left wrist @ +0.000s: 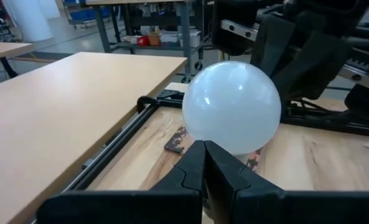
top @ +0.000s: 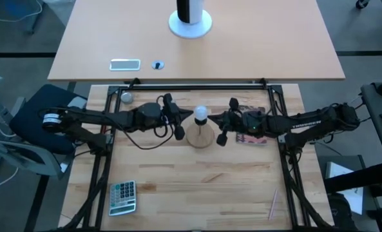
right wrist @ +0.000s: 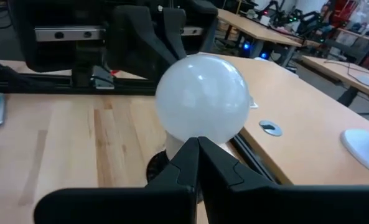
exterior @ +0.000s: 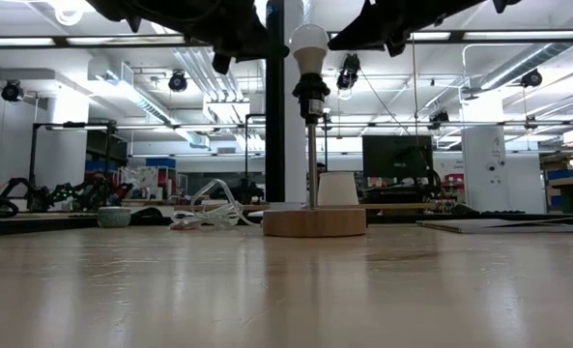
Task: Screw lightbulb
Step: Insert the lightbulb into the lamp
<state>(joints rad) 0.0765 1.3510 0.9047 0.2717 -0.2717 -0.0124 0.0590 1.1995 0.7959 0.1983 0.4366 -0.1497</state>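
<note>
Both grippers closed beside the bulb, which already sits in the socket on the stand.

The left gripper (top: 179,120), fingers pressed together and holding nothing, waits just left of the small white frosted globe lightbulb (top: 201,114); this stands upright in the black socket (exterior: 311,97) above the round wooden disc stand (top: 200,136). The right gripper (top: 223,122) is clenched empty too, just on the right. To turn well, I think one gripper must open, take the globe softly and rotate around the vertical axis.

white frosted globe lightbulb (exterior: 310,45) upright, base down in black socket atop thin pole, mid-table.
</note>
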